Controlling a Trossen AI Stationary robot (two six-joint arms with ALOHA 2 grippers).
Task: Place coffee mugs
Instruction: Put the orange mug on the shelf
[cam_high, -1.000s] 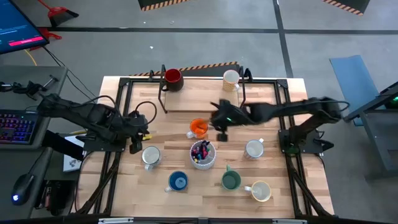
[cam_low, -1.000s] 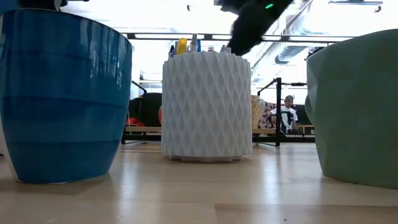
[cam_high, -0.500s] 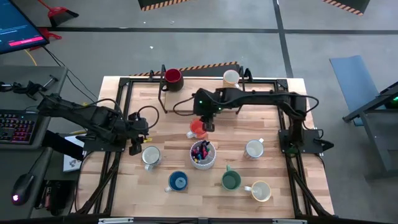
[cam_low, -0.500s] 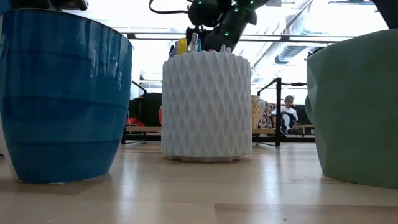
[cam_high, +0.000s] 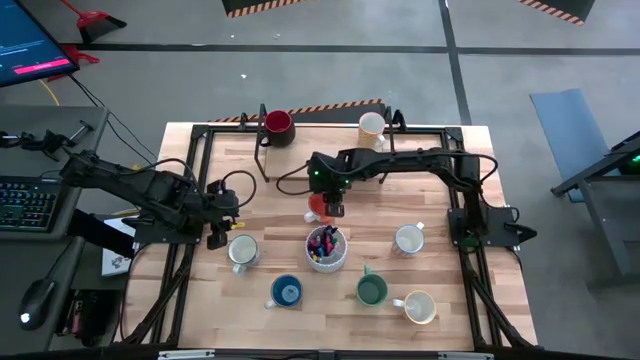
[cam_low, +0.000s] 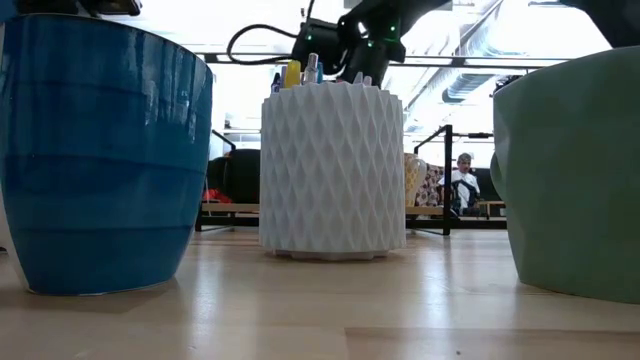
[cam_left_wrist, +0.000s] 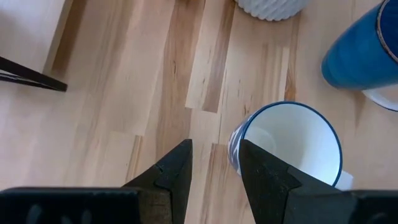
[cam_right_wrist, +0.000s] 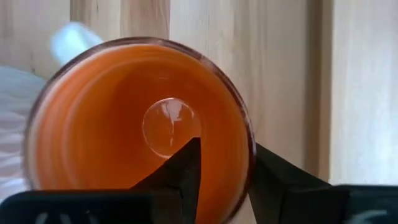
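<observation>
While the right gripper (cam_right_wrist: 221, 180) straddles the rim of the orange mug (cam_right_wrist: 112, 130), one finger sits inside the cup and the other outside the wall, not yet pinching it. From above, that gripper (cam_high: 335, 207) covers most of the orange mug (cam_high: 314, 210), which stands mid-table just behind the white pen cup (cam_high: 326, 247). The right arm reaches across from the table's right side.

Left gripper (cam_left_wrist: 214, 165) has its fingers slightly spread, holding nothing, tips just beside the rim of a white mug with a blue rim (cam_left_wrist: 289, 146). From above, the left gripper (cam_high: 218, 238) hovers at the table's left, next to that mug (cam_high: 242, 250).

Other mugs: dark red (cam_high: 277, 124) and a cream one (cam_high: 371, 126) at the back edge by the black frame (cam_high: 265, 150); blue (cam_high: 286, 292) front left of the pen cup; green (cam_high: 372, 290) front right; a white one (cam_high: 408, 240) right of the pen cup; a cream one (cam_high: 419, 307) near the front right.

Low view: blue mug (cam_low: 100, 160) left, pen cup (cam_low: 333, 170) centre, green mug (cam_low: 575, 175) right, all on the wooden table (cam_low: 320, 310). A person (cam_low: 463, 183) sits far behind.
</observation>
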